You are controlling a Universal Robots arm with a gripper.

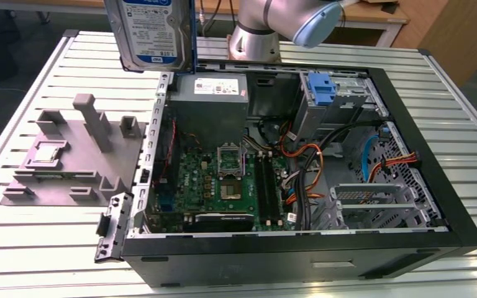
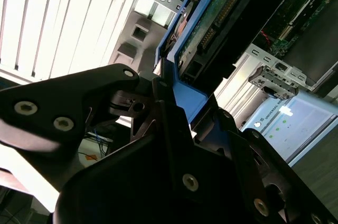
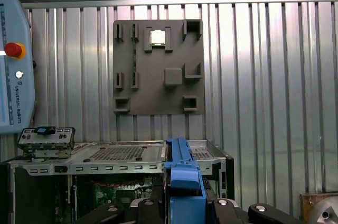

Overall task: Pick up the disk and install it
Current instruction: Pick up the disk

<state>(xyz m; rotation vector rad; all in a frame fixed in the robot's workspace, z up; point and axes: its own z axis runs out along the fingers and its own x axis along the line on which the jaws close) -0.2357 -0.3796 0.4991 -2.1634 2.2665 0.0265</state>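
Observation:
The disk [image 1: 151, 31] hangs upright high above the table, at the back, over the left rear corner of the open computer case [image 1: 462, 236]. Its white-and-blue label faces the exterior camera, and a blue frame runs along its edge. In the second wrist view its green circuit-board side [image 2: 222, 12] and blue frame [image 2: 182, 89] show, with my gripper [image 2: 163, 86] shut on the frame. The first wrist view looks down past the blue frame [image 3: 182, 179], with black fingers [image 3: 224, 205] on either side of it.
The case lies open on the slatted metal table [image 1: 48, 248], with motherboard [image 1: 222, 180], cables, a grey power supply [image 1: 211, 93], a blue bracket [image 1: 323, 87] and a metal drive cage [image 1: 371, 198] inside. A grey fixture plate [image 1: 64, 155] lies to its left in the exterior view.

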